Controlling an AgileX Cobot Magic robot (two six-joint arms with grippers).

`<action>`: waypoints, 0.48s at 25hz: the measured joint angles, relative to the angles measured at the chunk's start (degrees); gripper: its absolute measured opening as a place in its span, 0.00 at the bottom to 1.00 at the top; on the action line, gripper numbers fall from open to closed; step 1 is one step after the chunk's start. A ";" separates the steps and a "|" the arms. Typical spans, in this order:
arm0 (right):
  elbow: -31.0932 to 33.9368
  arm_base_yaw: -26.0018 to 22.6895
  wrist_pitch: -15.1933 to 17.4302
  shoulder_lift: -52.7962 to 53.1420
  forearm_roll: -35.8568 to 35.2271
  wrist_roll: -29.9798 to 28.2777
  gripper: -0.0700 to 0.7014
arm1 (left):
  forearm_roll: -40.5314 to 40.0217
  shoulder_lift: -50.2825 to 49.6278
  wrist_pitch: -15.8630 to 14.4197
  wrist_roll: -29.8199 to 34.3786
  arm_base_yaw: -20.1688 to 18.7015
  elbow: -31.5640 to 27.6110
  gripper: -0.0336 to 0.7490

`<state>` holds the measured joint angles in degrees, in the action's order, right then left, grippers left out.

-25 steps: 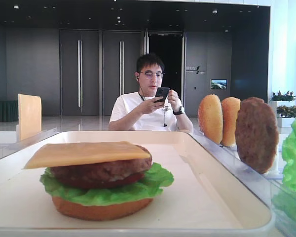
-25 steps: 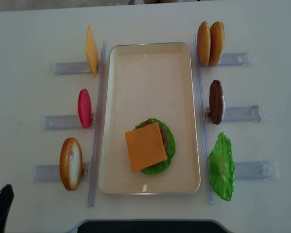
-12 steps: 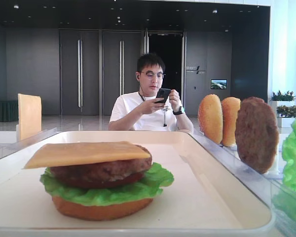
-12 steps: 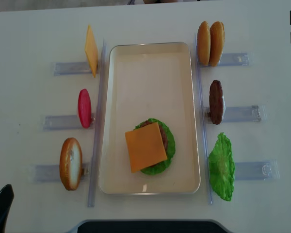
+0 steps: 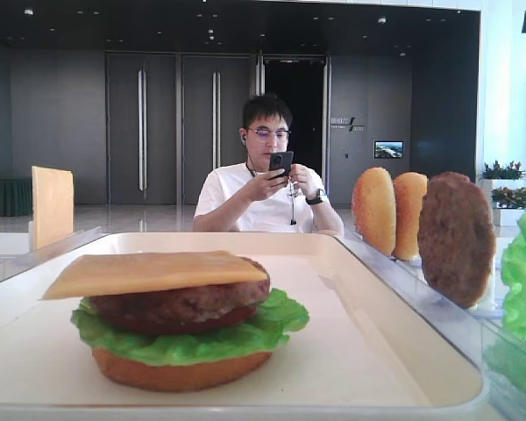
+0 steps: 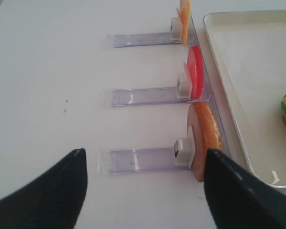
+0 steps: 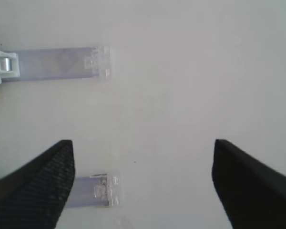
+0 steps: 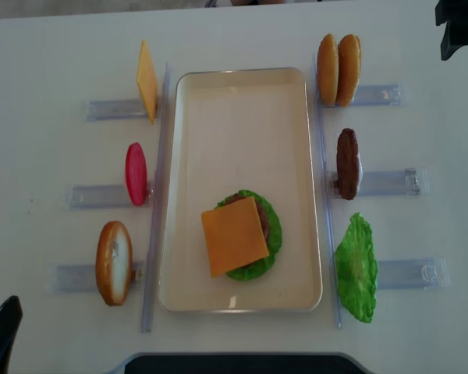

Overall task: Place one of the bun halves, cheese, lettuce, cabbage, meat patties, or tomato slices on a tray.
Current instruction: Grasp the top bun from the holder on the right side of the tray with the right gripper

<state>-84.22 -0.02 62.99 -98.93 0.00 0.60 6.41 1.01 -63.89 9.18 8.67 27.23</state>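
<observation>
**Right tool newly in view, stack untouched**

Front exterior view: sat as before on the tray (image 5: 394,307), a stack of bottom bun, lettuce (image 5: 272,329), meat patty (image 5: 184,307) and cheese (image 5: 149,270). Stood on edge at right, unmoved, two bun halves (image 5: 374,210) and a spare patty (image 5: 456,237). Appeared at top right, a dark corner absent a second ago.

Right wrist view: right tool (image 7: 143,186) spread wide, grasping nothing, over bare worktop (image 7: 181,86) and clear holders (image 7: 62,62).

Left wrist view: left tool (image 6: 143,191) parted, empty, near the bun half (image 6: 205,138) standing beside the tray.

Overhead view: right tool (image 8: 456,23) shifted further in from the top right corner since half a second ago; left tool (image 8: 0,343) unmoved at lower left.
</observation>
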 joint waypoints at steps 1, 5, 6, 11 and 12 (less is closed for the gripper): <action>-1.16 0.00 0.38 -1.26 0.00 0.00 0.85 | 0.00 0.00 0.00 0.00 0.00 0.00 0.78; -5.53 0.00 1.66 -5.62 0.00 -0.05 0.85 | 0.00 0.00 0.00 0.00 0.00 0.00 0.78; -6.60 0.00 1.91 -6.43 0.00 -0.12 0.85 | 0.00 0.00 0.00 0.00 0.00 0.00 0.78; -10.39 0.00 2.38 -9.27 0.00 -0.60 0.85 | 0.00 0.00 0.00 0.00 0.00 0.00 0.78; -11.00 0.00 2.50 -9.50 0.00 -0.60 0.85 | 0.00 0.00 0.00 0.00 0.00 0.00 0.78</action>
<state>-95.22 -0.02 65.48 -108.43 0.00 0.00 6.41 1.01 -63.89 9.18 8.67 27.23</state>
